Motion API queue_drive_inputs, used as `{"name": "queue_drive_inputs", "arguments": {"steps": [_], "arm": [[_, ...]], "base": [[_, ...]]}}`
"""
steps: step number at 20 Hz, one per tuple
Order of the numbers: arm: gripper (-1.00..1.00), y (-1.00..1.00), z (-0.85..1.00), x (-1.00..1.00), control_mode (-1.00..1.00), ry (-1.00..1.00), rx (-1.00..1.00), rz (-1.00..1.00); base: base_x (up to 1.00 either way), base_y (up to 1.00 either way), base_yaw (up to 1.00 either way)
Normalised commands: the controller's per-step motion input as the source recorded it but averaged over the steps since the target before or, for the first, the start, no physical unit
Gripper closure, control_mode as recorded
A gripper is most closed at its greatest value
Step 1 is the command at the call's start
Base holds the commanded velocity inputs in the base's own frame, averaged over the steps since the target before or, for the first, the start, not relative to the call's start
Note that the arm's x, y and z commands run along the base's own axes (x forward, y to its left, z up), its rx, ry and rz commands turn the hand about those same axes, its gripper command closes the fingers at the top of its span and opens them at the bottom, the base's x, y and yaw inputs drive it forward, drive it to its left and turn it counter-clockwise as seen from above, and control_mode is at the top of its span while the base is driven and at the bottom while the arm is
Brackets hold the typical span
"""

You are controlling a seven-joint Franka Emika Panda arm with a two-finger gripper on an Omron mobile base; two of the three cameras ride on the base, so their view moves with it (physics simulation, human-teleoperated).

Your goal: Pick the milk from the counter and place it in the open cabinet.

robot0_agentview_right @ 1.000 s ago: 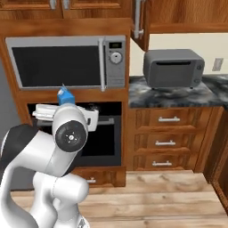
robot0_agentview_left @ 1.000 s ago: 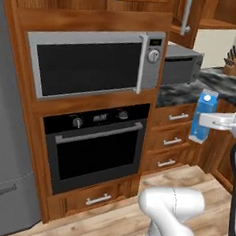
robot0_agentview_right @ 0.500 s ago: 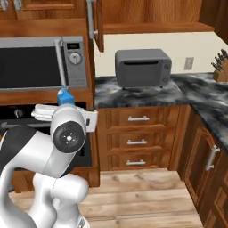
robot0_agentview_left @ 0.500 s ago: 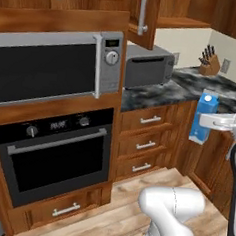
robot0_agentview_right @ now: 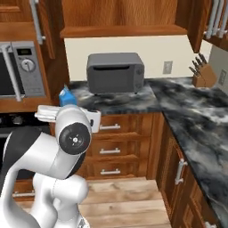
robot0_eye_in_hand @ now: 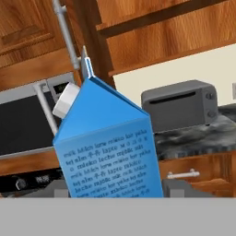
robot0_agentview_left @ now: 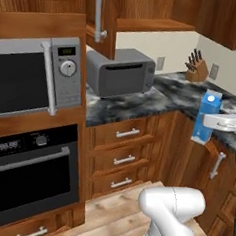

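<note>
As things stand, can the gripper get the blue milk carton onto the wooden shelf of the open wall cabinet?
Probably not yet. The gripper holds the blue milk carton low, at counter height, far from the wooden shelf; the shelf's front looks unobstructed.

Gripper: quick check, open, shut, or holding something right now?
Gripper: shut on the milk, carried in the air in front of the counter.

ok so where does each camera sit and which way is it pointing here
Left base view: behind the arm on its left, facing the microwave, toaster and counter; the gripper holds the milk at right.
Right base view: behind on the right, facing the same toaster and the open cabinet; white arm at lower left.
Hand view: on the hand, looking along the gripper at the milk.
Both base views share the toaster, counter and knife block.
</note>
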Motion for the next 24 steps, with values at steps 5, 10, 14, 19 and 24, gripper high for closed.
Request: {"name": "queue_drive_inputs", "arguments": {"steps": [5, 10, 14, 19, 24], "arm": [[1.0, 0.0, 0.0, 0.0, 1.0, 0.0, 0.0, 0.0], [1.0, 0.0, 0.0, 0.0, 1.0, 0.0, 0.0, 0.0], [1.0, 0.0, 0.0, 0.0, 1.0, 0.0, 0.0, 0.0], [1.0, 0.0, 0.0, 0.0, 1.0, 0.0, 0.0, 0.0], [1.0, 0.0, 0.0, 0.0, 1.0, 0.0, 0.0, 0.0]], "base": [[0.72, 0.0, 0.05], [0.65, -0.55, 0.2], [0.24, -0.62, 0.23], [0.36, -0.22, 0.26], [0.49, 0.0, 0.26]]}}
